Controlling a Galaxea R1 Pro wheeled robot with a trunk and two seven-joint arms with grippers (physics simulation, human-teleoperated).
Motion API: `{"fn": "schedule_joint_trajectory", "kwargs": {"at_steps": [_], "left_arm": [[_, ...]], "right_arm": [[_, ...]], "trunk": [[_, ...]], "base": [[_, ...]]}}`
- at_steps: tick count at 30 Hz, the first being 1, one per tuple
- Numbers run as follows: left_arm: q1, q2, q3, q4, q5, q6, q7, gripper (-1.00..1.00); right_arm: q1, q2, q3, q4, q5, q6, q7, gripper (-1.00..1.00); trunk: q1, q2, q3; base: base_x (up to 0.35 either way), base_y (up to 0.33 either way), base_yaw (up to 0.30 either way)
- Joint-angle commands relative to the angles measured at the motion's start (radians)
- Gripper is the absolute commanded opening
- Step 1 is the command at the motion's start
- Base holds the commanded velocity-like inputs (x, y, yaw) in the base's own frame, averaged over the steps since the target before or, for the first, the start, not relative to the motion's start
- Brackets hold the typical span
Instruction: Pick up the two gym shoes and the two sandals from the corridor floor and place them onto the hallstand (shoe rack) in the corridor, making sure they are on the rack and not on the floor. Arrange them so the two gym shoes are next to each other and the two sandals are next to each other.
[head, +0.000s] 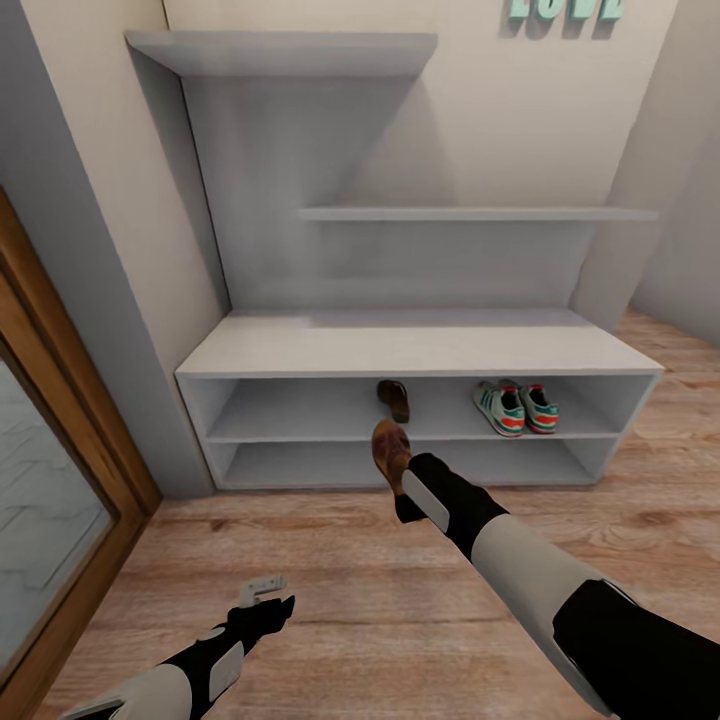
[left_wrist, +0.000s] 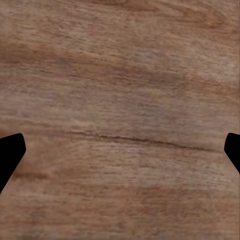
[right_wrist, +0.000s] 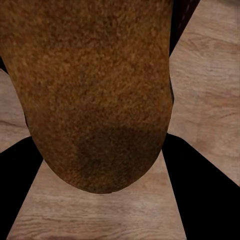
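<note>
The white-grey hallstand (head: 410, 345) stands against the wall ahead. Both gym shoes (head: 514, 407) sit side by side in its upper open compartment, towards the right. One brown sandal (head: 394, 398) lies in that same compartment near the middle. My right gripper (head: 400, 485) is shut on the other sandal (head: 390, 450), holding it in front of the rack's lower shelf; its brown sole (right_wrist: 95, 95) fills the right wrist view between the black fingers (right_wrist: 20, 190). My left gripper (head: 265, 592) hangs open low over the corridor floor (left_wrist: 120, 100), holding nothing.
A wooden-framed glass door (head: 50, 470) runs along the left side. Two floating shelves (head: 470, 213) sit above the bench top. Teal letters (head: 565, 10) hang on the wall.
</note>
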Motion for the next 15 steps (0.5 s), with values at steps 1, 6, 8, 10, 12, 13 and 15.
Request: {"fn": "schedule_joint_trajectory", "kwargs": {"at_steps": [1, 6, 8, 10, 12, 13, 15], "left_arm": [[-0.001, 0.0, 0.008, 0.001, -0.006, -0.003, -0.003, 1.0], [-0.001, 0.0, 0.008, 0.001, -0.006, -0.002, -0.003, 1.0], [-0.001, 0.001, 0.008, 0.001, -0.006, -0.003, -0.003, 1.0], [-0.001, 0.001, 0.008, 0.001, -0.006, -0.002, -0.003, 1.0], [-0.001, 0.001, 0.008, 0.001, -0.006, -0.002, -0.003, 1.0], [-0.001, 0.001, 0.008, 0.001, -0.006, -0.002, -0.003, 1.0], [-0.001, 0.001, 0.008, 0.001, -0.006, -0.002, -0.003, 1.0]], "right_arm": [[-0.001, -0.001, 0.006, -0.001, -0.011, 0.001, -0.009, -1.0], [-0.001, -0.001, 0.006, -0.001, -0.011, 0.001, -0.009, -1.0], [-0.001, -0.001, 0.006, -0.001, -0.011, 0.001, -0.009, -1.0], [-0.001, -0.001, 0.006, -0.001, -0.011, 0.0, -0.009, -1.0], [-0.001, -0.001, 0.006, -0.001, -0.011, 0.0, -0.009, -1.0], [-0.001, -0.001, 0.006, -0.001, -0.011, 0.0, -0.009, -1.0], [-0.001, -0.001, 0.006, -0.001, -0.011, 0.0, -0.009, -1.0]], "trunk": [[0.0, 0.0, -0.001], [0.0, 0.0, -0.001], [0.0, 0.0, -0.001], [0.0, 0.0, -0.001], [0.0, 0.0, -0.001], [0.0, 0.0, -0.001], [0.0, 0.0, -0.001]], "base": [[0.102, 0.004, 0.0], [0.068, 0.016, 0.0], [0.128, 0.084, 0.0], [0.072, 0.048, 0.0], [0.03, 0.022, 0.0], [-0.001, 0.031, 0.0], [-0.072, 0.09, 0.0]]}}
